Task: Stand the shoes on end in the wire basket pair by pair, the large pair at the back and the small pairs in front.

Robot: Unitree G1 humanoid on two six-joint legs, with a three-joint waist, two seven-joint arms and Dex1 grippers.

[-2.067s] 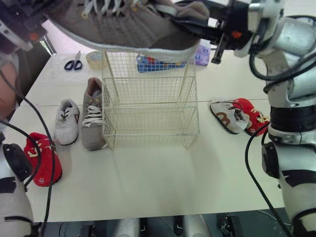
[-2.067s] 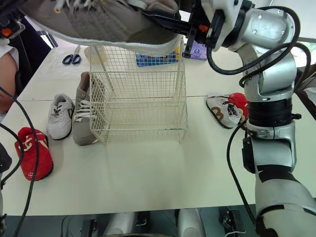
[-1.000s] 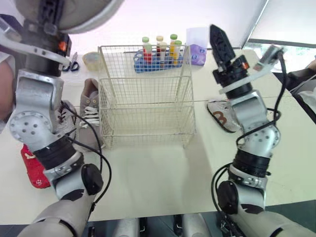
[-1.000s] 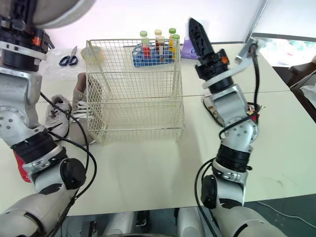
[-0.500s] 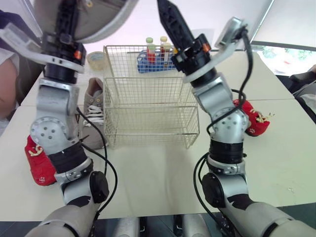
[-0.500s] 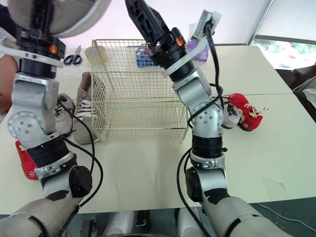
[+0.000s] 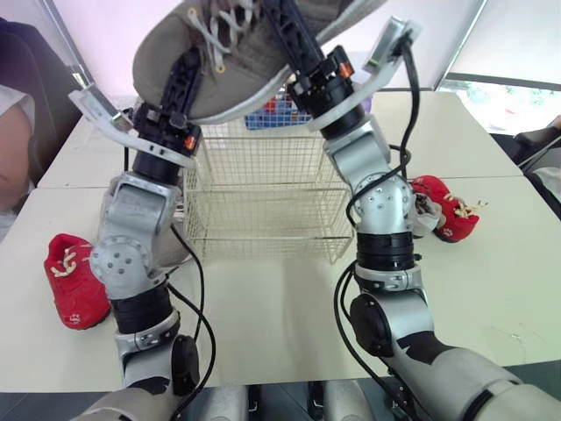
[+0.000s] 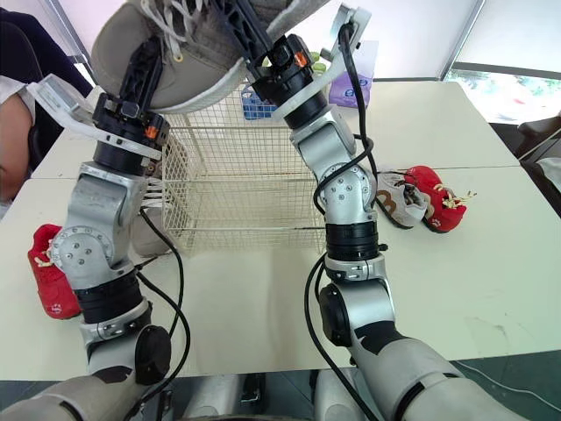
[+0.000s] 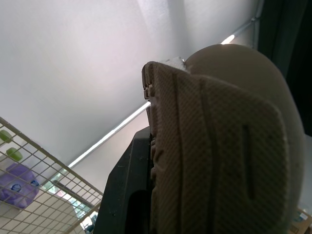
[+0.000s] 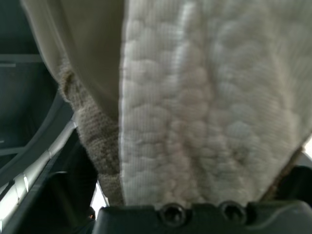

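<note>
A large grey lace-up shoe (image 7: 228, 61) hangs in the air above the cream wire basket (image 7: 263, 210), with both arms raised to it. My left gripper (image 7: 180, 83) is shut on it, one black finger (image 9: 126, 195) lying against the upper beside the laces. At the heel opening my right gripper (image 7: 294, 35) is closing on the same shoe, whose pale lining (image 10: 195, 122) spans the gap between its fingers. The other large grey shoe (image 8: 158, 191) lies left of the basket, mostly hidden behind my left arm.
A small red shoe (image 7: 74, 281) lies at the table's left. Another red shoe (image 7: 451, 215) and a small white-and-brown shoe (image 8: 399, 203) lie right of the basket. A blue rack of tubes (image 8: 254, 105) stands behind the basket. A person (image 7: 17, 132) sits at the far left.
My right gripper has come in from beside the shoe and is closing on its heel end. The left arm has swung the shoe lower and over the basket.
</note>
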